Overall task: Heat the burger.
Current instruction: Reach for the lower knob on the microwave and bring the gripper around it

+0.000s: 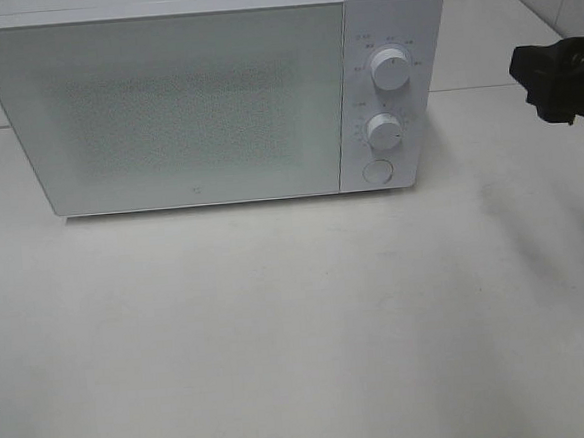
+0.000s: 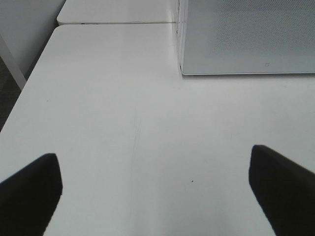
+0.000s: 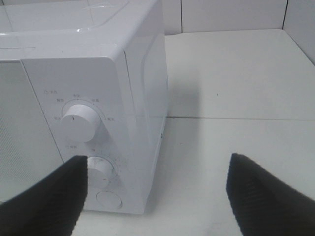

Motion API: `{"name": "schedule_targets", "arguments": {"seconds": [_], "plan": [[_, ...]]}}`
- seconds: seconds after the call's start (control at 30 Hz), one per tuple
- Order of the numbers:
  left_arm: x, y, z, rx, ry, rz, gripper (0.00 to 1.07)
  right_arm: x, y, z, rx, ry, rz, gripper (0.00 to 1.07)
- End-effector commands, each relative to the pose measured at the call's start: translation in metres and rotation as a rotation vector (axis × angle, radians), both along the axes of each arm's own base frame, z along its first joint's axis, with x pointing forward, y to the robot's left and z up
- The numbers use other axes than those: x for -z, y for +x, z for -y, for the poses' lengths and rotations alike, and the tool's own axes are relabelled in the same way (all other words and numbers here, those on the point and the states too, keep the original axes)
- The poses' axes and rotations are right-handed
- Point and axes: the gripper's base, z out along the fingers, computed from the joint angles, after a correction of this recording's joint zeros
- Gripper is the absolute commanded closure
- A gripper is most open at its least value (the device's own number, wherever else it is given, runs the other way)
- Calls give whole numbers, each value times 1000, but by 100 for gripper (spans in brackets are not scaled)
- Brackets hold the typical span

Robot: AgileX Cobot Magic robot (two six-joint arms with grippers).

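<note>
Right arm [image 1: 558,80] black, angular; jaws matte black, blunt-tipped, faintly ribbed.

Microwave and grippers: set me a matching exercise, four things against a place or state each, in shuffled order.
Things:
1 microwave door
2 round button
3 left gripper
4 right gripper

Places or states:
A open, by the control panel
B shut
C open, over the table near the door's outer corner
D under the lower knob

Pairs: 1-B; 2-D; 3-C; 4-A
</note>
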Motion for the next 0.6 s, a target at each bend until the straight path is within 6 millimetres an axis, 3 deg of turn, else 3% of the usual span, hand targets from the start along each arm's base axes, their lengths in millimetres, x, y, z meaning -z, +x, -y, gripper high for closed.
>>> {"name": "schedule_targets", "arguments": {"seconds": [0.03,0.3,0.6], "plan": [[1,-4,0,-1,-2,25,9,9,5,-5,3,13,64,32],[1,-4,0,-1,-2,25,9,43,-1,-21,117,-94,75,32],[1,-4,0,-1,-2,25,9,55,-7,-53,127,-143,122,32]]}}
